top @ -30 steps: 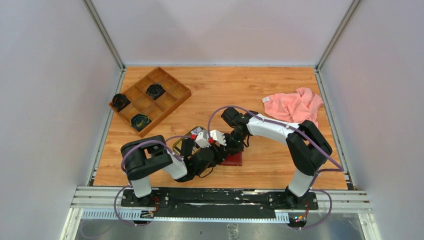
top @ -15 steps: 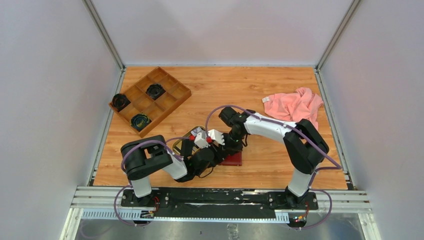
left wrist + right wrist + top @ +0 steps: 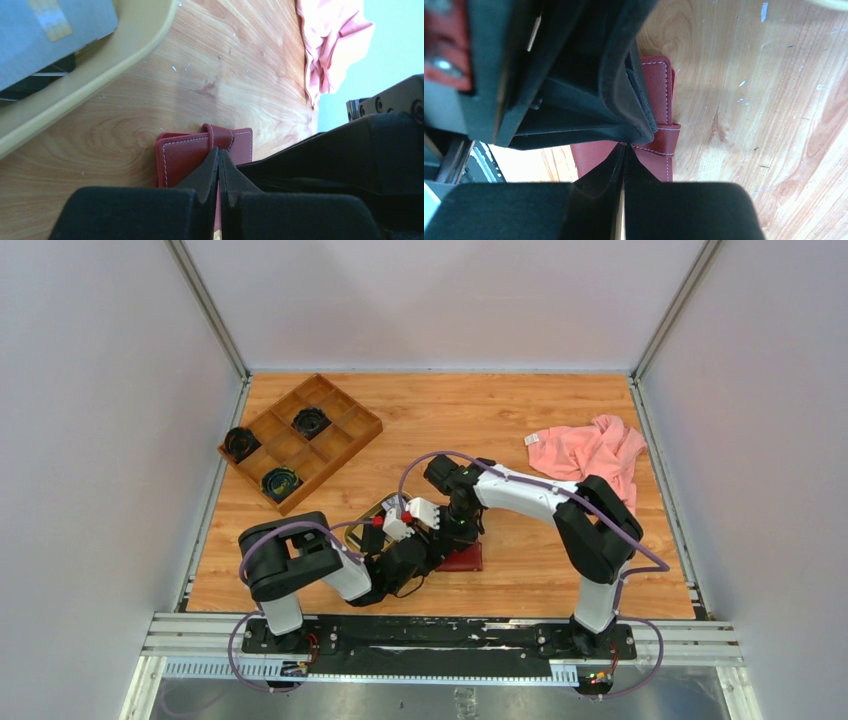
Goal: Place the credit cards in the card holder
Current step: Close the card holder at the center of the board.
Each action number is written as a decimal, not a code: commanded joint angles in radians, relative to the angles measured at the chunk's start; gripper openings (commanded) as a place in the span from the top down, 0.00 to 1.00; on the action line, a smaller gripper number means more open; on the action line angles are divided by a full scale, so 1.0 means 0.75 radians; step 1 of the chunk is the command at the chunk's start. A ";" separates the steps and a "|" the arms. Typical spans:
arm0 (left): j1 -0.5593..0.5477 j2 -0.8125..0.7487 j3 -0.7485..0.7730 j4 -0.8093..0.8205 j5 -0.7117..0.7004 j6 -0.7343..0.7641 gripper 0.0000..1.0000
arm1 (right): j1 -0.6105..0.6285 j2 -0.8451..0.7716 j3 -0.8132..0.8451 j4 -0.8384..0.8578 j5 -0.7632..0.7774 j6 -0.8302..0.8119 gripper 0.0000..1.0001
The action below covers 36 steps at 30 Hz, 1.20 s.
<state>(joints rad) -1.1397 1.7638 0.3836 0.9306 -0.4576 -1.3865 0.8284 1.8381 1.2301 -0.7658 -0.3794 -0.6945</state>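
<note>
My left gripper (image 3: 219,152) and right gripper (image 3: 624,146) both have their jaws pressed together, with the tips meeting over the closed card holder (image 3: 180,155) at its snap tab (image 3: 217,134). Whether either pinches the tab, I cannot tell. Crowded this tightly, my fingers may collide, or may drag the holder along instead of opening it.

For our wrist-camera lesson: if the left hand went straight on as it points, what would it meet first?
Most likely the card holder, just ahead of the left hand; whether they touch is unclear.
</note>
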 commanded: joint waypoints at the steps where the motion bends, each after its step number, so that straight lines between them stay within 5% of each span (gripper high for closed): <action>1: -0.098 0.040 0.008 -0.377 0.227 0.448 1.00 | 0.226 0.265 -0.063 0.111 0.152 0.001 0.98; 11: -0.098 0.047 0.010 -0.378 0.217 0.440 1.00 | 0.078 0.047 -0.043 0.002 -0.167 -0.102 0.65; 15: -0.098 0.048 0.012 -0.378 0.217 0.439 1.00 | 0.053 -0.039 -0.053 -0.010 -0.232 -0.151 0.60; 23: -0.097 0.054 0.018 -0.378 0.223 0.446 1.00 | -0.114 -0.156 -0.077 -0.028 -0.420 -0.215 0.60; 29: -0.098 0.050 0.017 -0.378 0.218 0.443 1.00 | -0.173 -0.125 -0.052 0.030 -0.462 -0.095 0.85; 36: -0.098 0.042 0.010 -0.378 0.204 0.441 1.00 | -0.204 -0.171 -0.105 -0.041 -0.407 -0.288 0.92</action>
<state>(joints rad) -1.1824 1.7531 0.4274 0.8928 -0.3843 -1.1290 0.6998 1.7329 1.1828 -0.7807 -0.6830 -0.8021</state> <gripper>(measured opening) 0.002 0.087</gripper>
